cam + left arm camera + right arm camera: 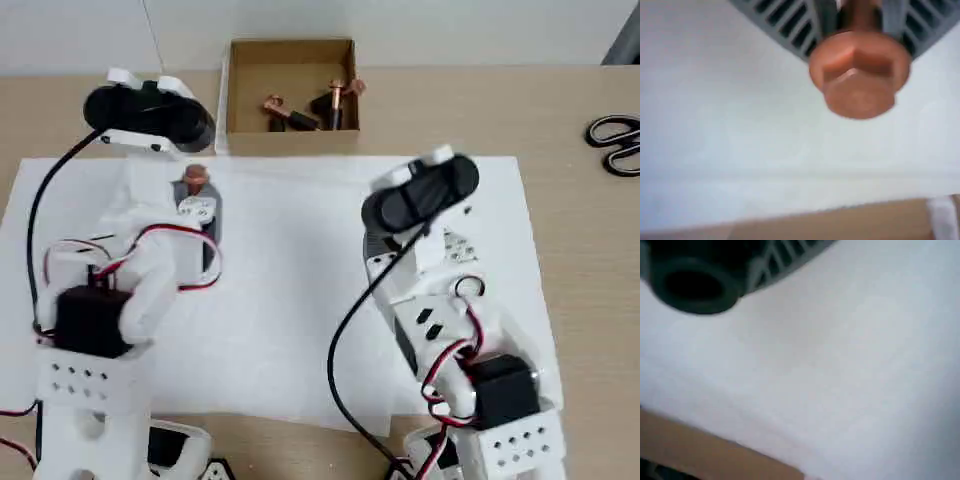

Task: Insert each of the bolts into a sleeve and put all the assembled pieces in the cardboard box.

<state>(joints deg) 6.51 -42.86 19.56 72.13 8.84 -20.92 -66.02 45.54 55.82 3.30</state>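
The left arm's fingers (pixel 785 20) are clamped on a copper-coloured hex-head metal bolt (pixel 860 75), over the white paper sheet (pixel 740 125) near the brown cardboard box (pixel 250 80). The right arm's fingers (pixel 780 260) grip a black tubular sleeve (pixel 692 287) above the same sheet on the wooden bench (pixel 580 250). Assembled bolt-and-sleeve pieces (pixel 310 110) lie in the box.
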